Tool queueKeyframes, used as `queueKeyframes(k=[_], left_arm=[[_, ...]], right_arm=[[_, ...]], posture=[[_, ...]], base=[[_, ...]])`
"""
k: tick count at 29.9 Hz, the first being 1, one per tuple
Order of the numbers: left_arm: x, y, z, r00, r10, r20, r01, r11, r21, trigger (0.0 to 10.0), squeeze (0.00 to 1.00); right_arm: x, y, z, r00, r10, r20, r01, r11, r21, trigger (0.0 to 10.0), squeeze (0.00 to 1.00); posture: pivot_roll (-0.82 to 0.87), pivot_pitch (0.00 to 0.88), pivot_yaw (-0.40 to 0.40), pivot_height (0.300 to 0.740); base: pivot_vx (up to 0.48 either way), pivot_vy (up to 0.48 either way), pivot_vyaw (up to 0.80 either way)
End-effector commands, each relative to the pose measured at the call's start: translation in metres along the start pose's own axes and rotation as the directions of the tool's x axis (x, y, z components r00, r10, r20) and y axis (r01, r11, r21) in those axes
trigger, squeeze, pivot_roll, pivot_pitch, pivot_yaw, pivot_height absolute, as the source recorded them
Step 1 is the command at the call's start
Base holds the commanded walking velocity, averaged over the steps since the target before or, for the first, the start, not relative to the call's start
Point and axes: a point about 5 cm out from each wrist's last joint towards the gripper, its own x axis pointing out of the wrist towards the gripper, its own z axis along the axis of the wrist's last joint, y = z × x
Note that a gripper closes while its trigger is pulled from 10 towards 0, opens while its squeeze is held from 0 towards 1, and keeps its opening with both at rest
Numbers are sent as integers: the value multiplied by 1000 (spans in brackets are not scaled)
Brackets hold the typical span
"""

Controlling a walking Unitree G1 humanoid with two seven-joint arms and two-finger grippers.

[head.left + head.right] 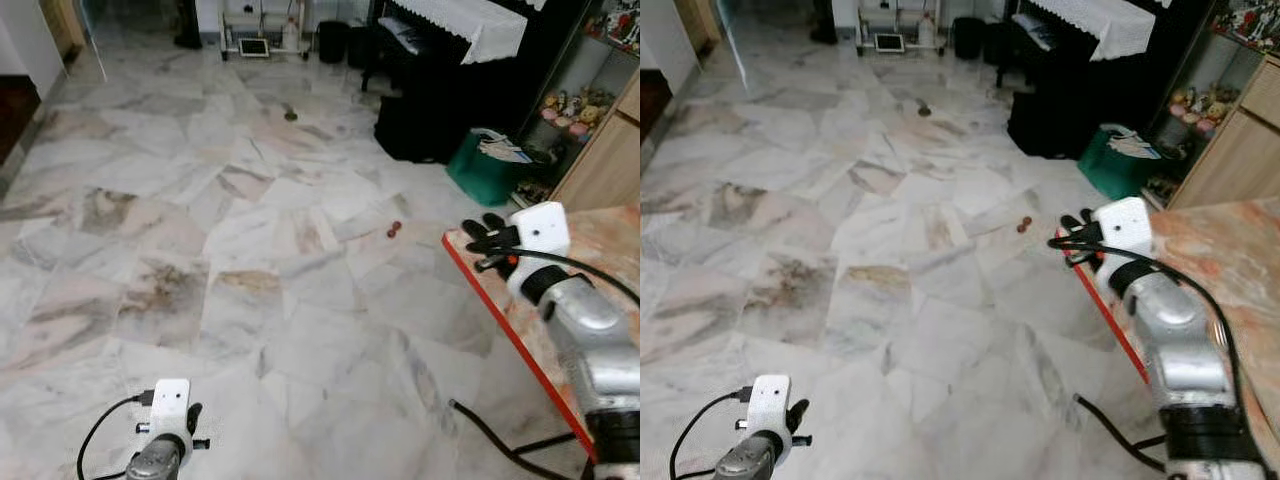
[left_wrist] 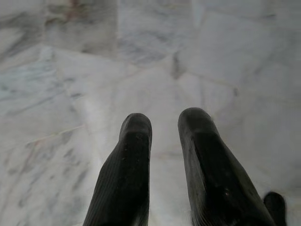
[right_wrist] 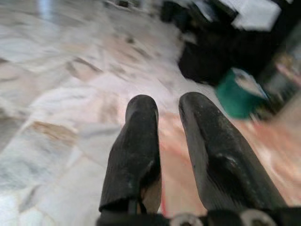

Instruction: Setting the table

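A table (image 1: pixel 600 245) with an orange marble top and a red edge (image 1: pixel 500 320) stands at my right; the part of its top I see is bare. My right gripper (image 1: pixel 482 236) hovers over the table's far-left corner, pointing left toward the floor, with the wrist camera box (image 1: pixel 540 228) behind it. Along the right wrist, its fingers (image 3: pixel 141 136) stand a little apart, open, with nothing between them and the red edge below. My left gripper (image 2: pixel 164 120) hangs low over the marble floor (image 1: pixel 250 220) at bottom left, open and holding nothing.
A green bin (image 1: pixel 485 170) with papers and a black piano (image 1: pixel 440 90) under a white cloth stand beyond the table. A wooden cabinet (image 1: pixel 610 160) and a toy shelf (image 1: pixel 570 108) are at far right. Small brown bits (image 1: pixel 393 229) and a black cable (image 1: pixel 490 430) lie on the floor.
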Motion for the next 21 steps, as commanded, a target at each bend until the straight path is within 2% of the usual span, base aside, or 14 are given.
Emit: queueKeyframes(k=[1,3,5,10,14,21], left_arm=[[0,0,-3,1000,-6,-20,6,1000,-19,10000,0],[-1,2,-4,1000,-2,-28,2,1000,-4,10000,0],[-1,4,-4,999,7,-33,-5,999,35,10000,0],[-1,5,-6,999,16,-38,-15,999,36,10000,0],[-2,4,-8,999,16,-44,-15,1000,23,10000,0],[-3,3,-10,999,10,-48,-9,1000,1,10000,0]], right_arm=[[2,11,4,999,36,38,-38,998,48,10000,0],[3,16,3,998,43,45,-46,996,71,10000,0],[6,34,3,994,76,76,-83,992,91,10000,0],[8,40,5,992,95,83,-104,988,111,10000,0],[10,46,7,986,144,84,-150,986,68,10000,0],[12,49,11,986,145,89,-150,987,61,10000,0]], posture=[[99,0,-32,727],[101,0,-32,727],[101,0,-30,727],[101,0,-27,727],[103,0,-29,727],[107,0,-35,727]], base=[[0,0,0],[0,0,0],[0,0,0],[0,-346,0],[0,-399,0],[0,0,0]])
